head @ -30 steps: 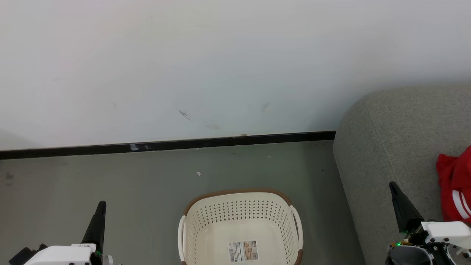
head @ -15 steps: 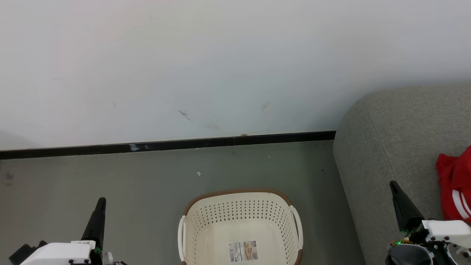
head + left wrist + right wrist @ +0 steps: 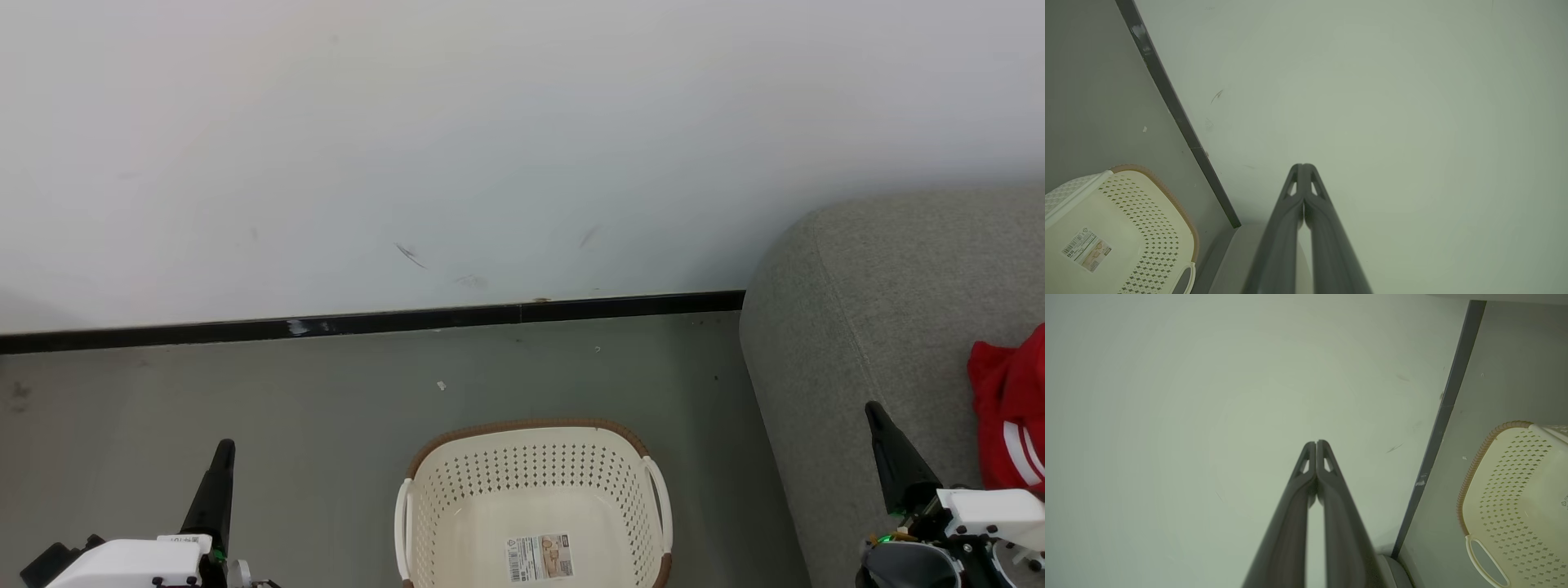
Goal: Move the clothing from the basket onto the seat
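Left wrist view: left jaws pressing fully together, gripping nothing, pointing toward the white wall (image 3: 1412,102). Right jaws doing the same in the right wrist view, tips touching, holding nothing. Basket (image 3: 532,467) sitting on the grey floor (image 3: 245,392) between both arms, label (image 3: 539,558) showing on its bottom. Red clothing (image 3: 1011,408) with white stripes lying on the seat (image 3: 865,310), right of the basket, near the right jaws.
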